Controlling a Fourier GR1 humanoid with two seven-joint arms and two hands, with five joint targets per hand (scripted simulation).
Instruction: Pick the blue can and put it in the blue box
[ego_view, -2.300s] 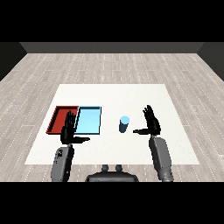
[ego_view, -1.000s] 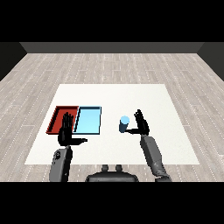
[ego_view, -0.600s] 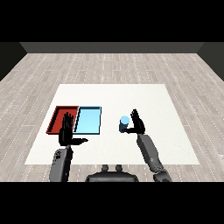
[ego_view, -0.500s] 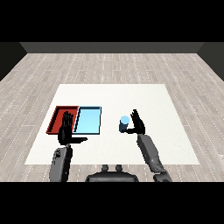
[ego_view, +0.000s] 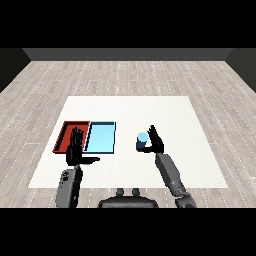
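You have a smooth matt white desk (ego_view: 170, 115) on a pale wood-plank floor (ego_view: 125, 75); the blue can (ego_view: 142, 142) and both trays look smooth, unpatterned.

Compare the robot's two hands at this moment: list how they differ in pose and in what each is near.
The right hand is at the blue can, fingers still open and straight beside it; the left hand has nothing in it. The left hand has its fingers straight up with the thumb out sideways, over the near edge of the red tray; the right hand is over bare table, right of the blue tray. Both are black, on grey forearms.
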